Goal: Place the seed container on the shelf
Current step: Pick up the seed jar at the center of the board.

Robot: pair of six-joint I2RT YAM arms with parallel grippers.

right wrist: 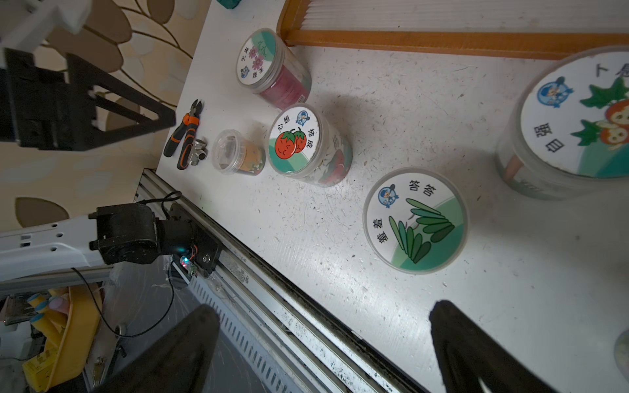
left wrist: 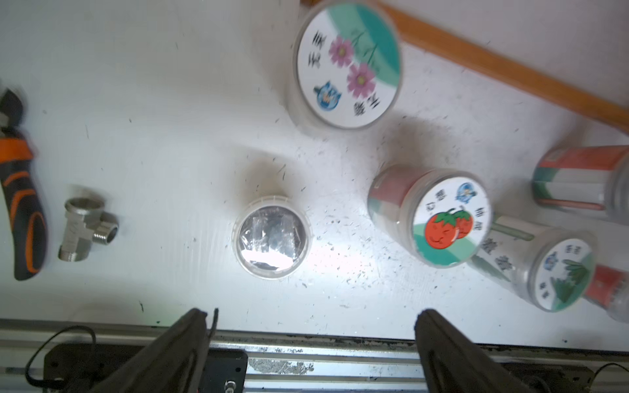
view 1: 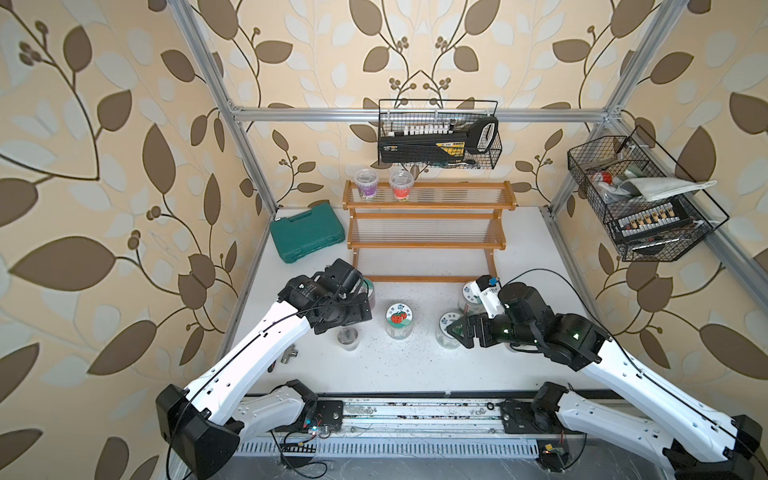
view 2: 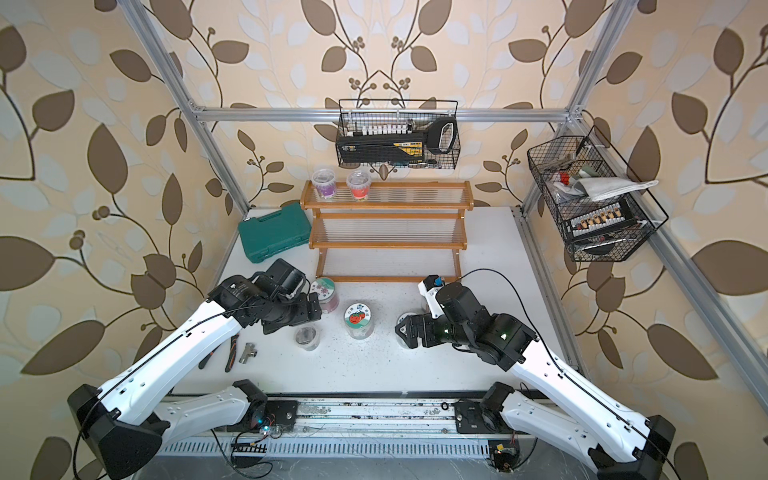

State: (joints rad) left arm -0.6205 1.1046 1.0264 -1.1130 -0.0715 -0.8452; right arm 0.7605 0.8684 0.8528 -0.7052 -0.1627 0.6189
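Left tool (left wrist: 313, 313) and right tool (right wrist: 323, 308) hover, jaws wide.

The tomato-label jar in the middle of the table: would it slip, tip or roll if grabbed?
The tomato-label jar looks like clear plastic, so probably light and fairly stiff. Its smooth round wall might slip in a loose pinch. It stands upright and squat, so tipping seems unlikely; knocked over, it would probably roll.

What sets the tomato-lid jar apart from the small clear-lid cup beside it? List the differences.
Lid: the tomato-lid jar carries a printed label with two red tomatoes, while the clear-lid cup has a bare see-through lid.
Size: the jar is wider and taller than the cup.
Shared: both stand upright on the white table, lidded and not touching each other.
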